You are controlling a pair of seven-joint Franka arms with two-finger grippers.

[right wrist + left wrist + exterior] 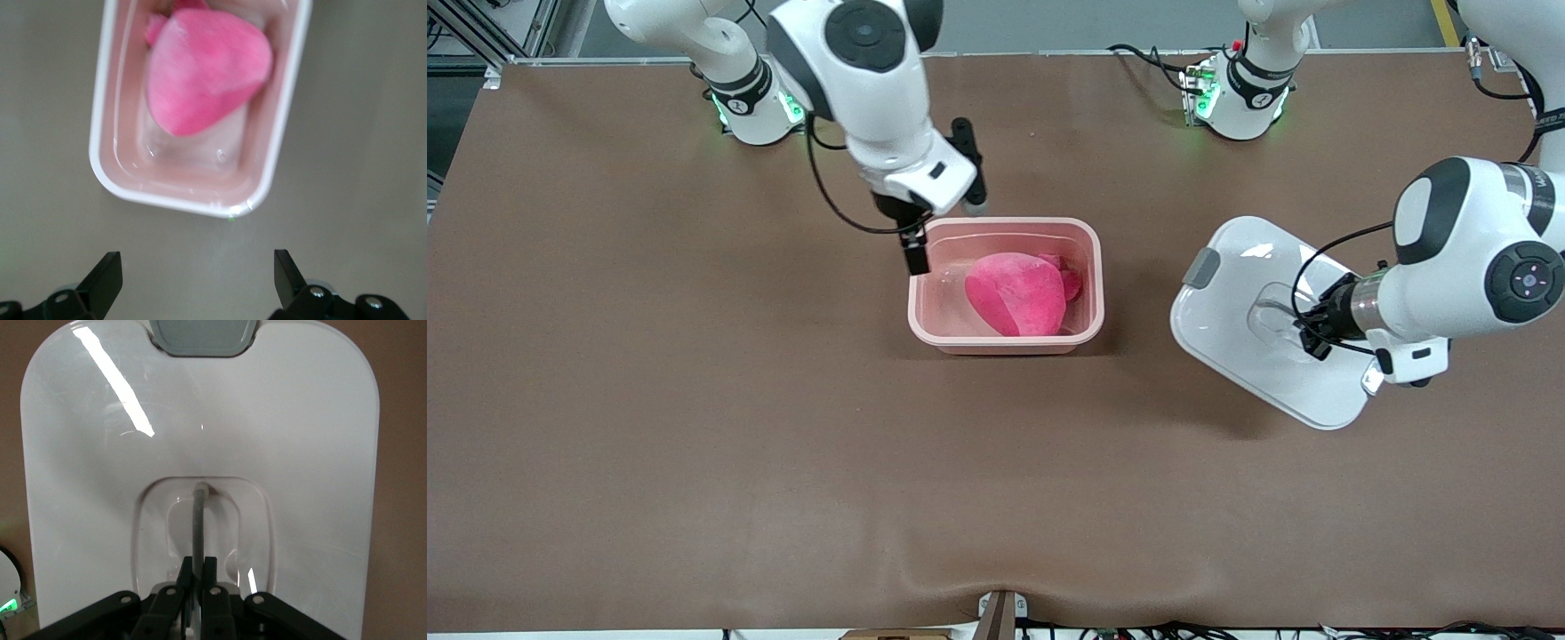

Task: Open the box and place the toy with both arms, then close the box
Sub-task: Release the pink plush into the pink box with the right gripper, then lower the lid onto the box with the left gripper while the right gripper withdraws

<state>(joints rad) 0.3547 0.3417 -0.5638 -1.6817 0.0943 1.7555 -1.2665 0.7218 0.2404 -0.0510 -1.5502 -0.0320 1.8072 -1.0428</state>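
Observation:
The pale pink tub [1096, 293] of the box stands open at the table's middle, with the hot-pink plush toy [1018, 293] lying inside it. The right wrist view shows the tub [100, 107] and the toy [207, 67] from above. My right gripper [943, 227] is open and empty, over the tub's end toward the right arm [197, 280]. My left gripper [1307, 333] is shut on the central handle [198, 520] of the white lid [1254, 267], which it holds tilted well above the table toward the left arm's end. The lid fills the left wrist view [300, 453].
A grey latch [1202, 267] sits on the lid's edge that faces the tub, and it also shows in the left wrist view [200, 337]. Brown table cover [694, 400] lies all around. Both arm bases stand along the edge farthest from the front camera.

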